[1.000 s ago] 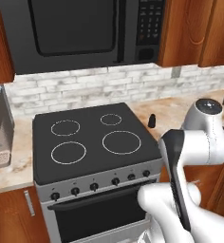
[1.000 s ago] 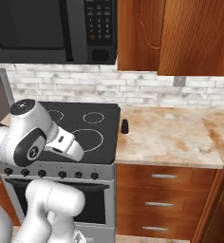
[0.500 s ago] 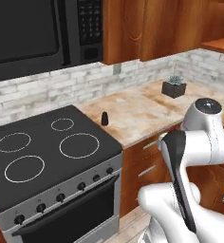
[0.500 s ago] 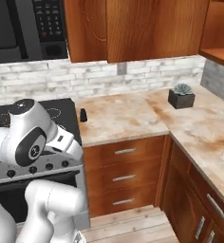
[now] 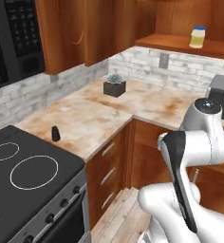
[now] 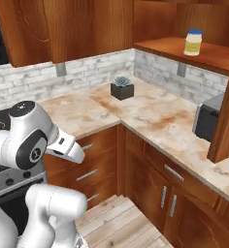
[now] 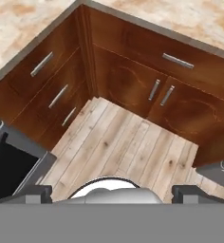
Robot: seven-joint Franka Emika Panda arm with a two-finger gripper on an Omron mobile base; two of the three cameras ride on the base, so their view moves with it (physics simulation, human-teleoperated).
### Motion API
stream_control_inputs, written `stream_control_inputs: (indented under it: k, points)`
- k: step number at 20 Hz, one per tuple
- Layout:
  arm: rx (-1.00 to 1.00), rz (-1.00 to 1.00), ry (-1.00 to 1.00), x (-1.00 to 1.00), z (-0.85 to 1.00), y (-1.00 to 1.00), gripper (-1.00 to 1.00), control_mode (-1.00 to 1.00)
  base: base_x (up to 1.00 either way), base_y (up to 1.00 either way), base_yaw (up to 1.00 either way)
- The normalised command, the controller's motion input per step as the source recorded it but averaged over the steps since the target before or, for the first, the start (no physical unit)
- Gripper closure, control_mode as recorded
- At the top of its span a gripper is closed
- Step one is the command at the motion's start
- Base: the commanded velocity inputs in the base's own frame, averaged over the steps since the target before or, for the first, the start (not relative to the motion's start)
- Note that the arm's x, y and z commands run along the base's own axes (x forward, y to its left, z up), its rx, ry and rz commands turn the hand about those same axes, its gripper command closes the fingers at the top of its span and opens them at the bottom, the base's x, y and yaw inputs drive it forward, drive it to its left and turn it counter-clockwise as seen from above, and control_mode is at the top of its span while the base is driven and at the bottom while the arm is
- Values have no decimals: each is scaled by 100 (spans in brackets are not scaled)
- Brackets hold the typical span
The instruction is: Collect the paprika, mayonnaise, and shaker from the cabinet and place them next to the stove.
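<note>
The mayonnaise, a pale jar with a blue lid, stands upright on the open wooden shelf of the cabinet at the upper right. The small black shaker stands on the counter just right of the stove. The paprika is out of view. My gripper hangs open and low over the wooden floor, facing the corner's lower doors, with nothing between its fingertips. It is far from the shelf and the counter.
A potted plant sits in the counter corner. A dark appliance stands on the right counter under the shelf. The microwave hangs above the stove. Drawer fronts and floor lie below.
The whole picture has swung right with the base: the stove slid to the left edge, and the corner counter and the shelf with the mayonnaise came into view. The jaws stay open.
</note>
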Motion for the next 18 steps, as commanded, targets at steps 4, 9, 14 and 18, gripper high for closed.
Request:
stream_control_inputs:
  k: [4, 9, 14, 18]
  points:
    - [0, 0, 0, 0, 0, 0, -100, 100, 32, 27, -60]
    - [0, 0, 0, 0, 0, 0, -100, 100, 47, 5, -52]
    - [0, 0, 0, 0, 0, 0, -100, 100, 62, -21, -40]
    - [0, 0, 0, 0, 0, 0, -100, 100, 64, 0, -42]
